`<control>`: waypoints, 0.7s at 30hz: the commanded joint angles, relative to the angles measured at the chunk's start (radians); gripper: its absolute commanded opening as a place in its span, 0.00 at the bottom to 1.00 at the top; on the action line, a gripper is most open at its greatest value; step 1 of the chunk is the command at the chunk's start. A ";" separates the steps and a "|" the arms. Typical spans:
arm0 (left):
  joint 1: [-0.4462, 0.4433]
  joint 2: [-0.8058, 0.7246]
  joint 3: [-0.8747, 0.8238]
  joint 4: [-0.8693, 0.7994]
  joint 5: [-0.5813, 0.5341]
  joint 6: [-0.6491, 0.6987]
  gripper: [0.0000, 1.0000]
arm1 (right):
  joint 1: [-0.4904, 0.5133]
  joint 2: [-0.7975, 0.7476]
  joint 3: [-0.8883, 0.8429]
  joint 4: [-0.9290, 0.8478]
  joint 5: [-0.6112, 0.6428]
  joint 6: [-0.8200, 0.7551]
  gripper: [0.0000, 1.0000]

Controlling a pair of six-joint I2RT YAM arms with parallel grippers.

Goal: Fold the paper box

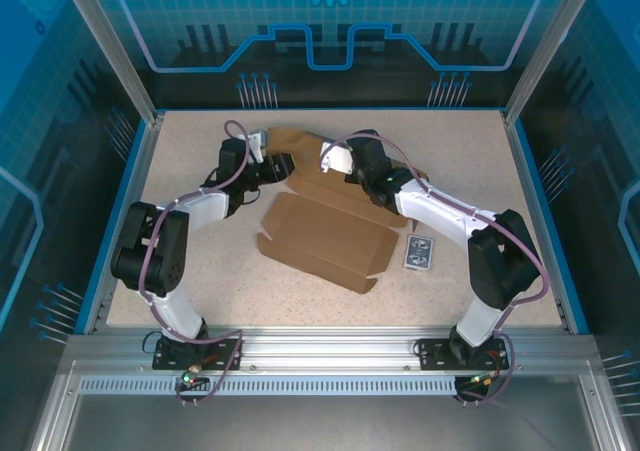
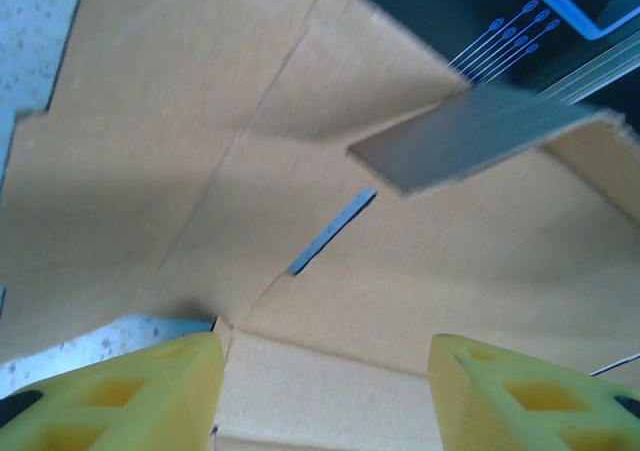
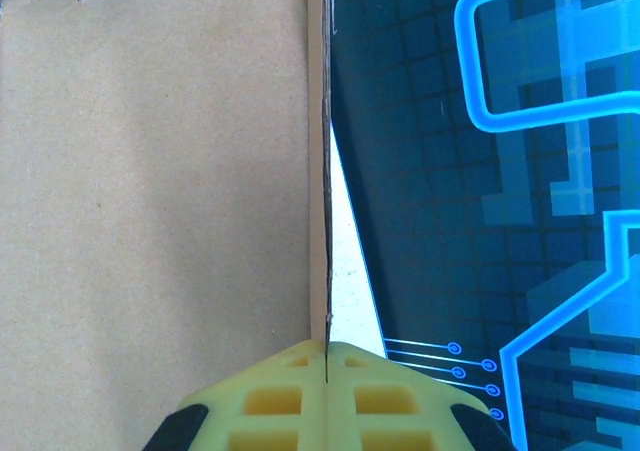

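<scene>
**Right gripper pinched a flap; left stood open beside it**

The box (image 1: 325,236) lay as a mostly flat brown sheet in the middle of the bench (image 1: 200,301). Its long axis ran on a diagonal from far-left to near-right, and a card pack (image 1: 420,253) sat just off its near-right end.

Both arms reached to the far part of the sheet. The right gripper (image 3: 326,353) was fully closed on a flap (image 3: 322,171) — the cardboard showed edge-on, running straight out from between its fingertips, lifted off the bench.

The left gripper (image 2: 325,343) hung just to the left of it, its fingers (image 2: 150,396) roughly half apart and holding nothing. Creased cardboard and a narrow slot (image 2: 330,233) lay directly ahead of its jaws.

The broad main panel stretched from both grippers toward the near side. So the coming fold likely turned on the far end: the flap was held on the right, with the free left gripper nearest the crease beside it. Whether that crease was already set, I could not tell.
</scene>
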 commanded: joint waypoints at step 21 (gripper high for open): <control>-0.011 0.109 0.202 0.045 0.263 -0.105 0.56 | 0.026 0.073 0.059 0.079 0.061 -0.020 0.00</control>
